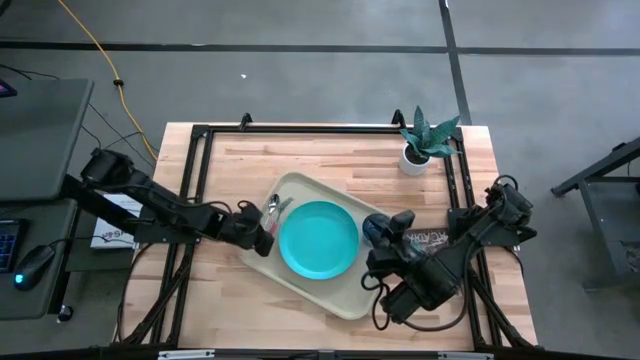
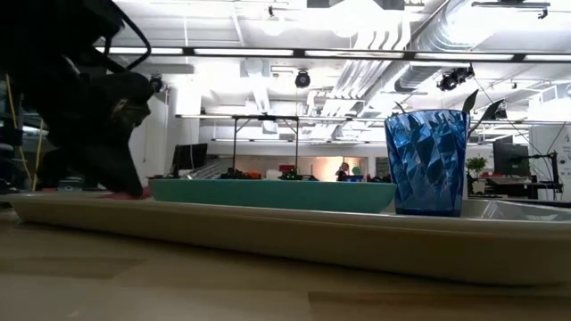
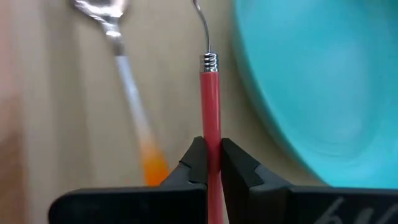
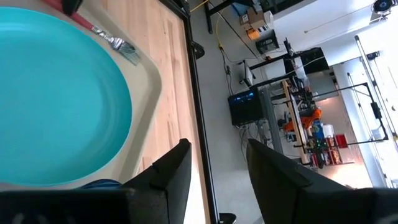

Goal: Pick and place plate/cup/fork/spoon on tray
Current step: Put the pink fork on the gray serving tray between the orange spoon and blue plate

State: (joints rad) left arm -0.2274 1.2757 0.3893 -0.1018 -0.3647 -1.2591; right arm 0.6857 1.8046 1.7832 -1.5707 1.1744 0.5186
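The beige tray (image 1: 345, 295) lies mid-table. The teal plate (image 1: 318, 240) rests flat on it. The dark-blue cup (image 2: 426, 160) stands upright on the tray's right part (image 1: 376, 229). The orange-handled spoon (image 3: 127, 81) lies on the tray's left part. My left gripper (image 1: 262, 236) is low over the tray's left end, shut on the red-handled fork (image 3: 210, 99). The fork's tines (image 4: 121, 45) show beside the plate's rim. My right gripper (image 4: 217, 171) is open and empty high above the table. My left gripper pinches the fork's red handle (image 3: 211, 134) between its two fingers, well back from the metal collar. The fingers come from the table's left, slanting down, and the handle runs forward between them. The fork lies low along the tray; whether it touches the tray I cannot tell.
A white pot with a green plant (image 1: 418, 150) stands at the table's far right. Black frame rails (image 1: 195, 180) run along the table's left and right sides. Bare wood lies on the table's near and far parts.
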